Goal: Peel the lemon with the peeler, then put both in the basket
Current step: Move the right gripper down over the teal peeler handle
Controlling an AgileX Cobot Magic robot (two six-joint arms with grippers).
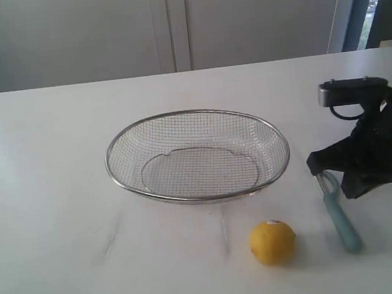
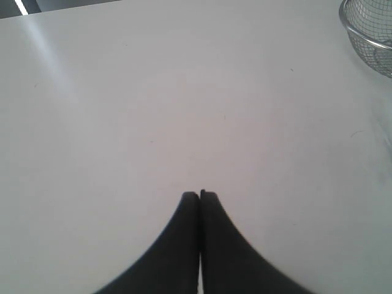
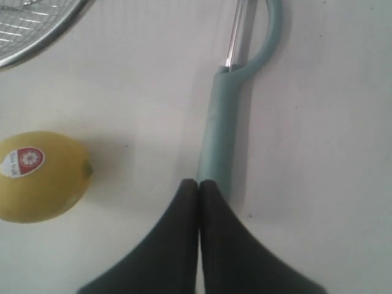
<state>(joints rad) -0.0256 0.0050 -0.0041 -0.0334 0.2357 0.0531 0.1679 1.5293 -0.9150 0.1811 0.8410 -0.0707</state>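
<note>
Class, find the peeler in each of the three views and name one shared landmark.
Exterior view: peeler lower right, right of the lemon.
Left wrist view: not in it.
Right wrist view: peeler just beyond the right gripper.
Shared landmark: basket, in all three.

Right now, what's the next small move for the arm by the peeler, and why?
Probably open the right gripper. Its jaws are shut above the peeler, which lies on the table near the lemon. While shut, it cannot grasp the handle.

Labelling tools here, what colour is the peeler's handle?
Pale teal-green; the peeler shows best in the right wrist view.
</note>
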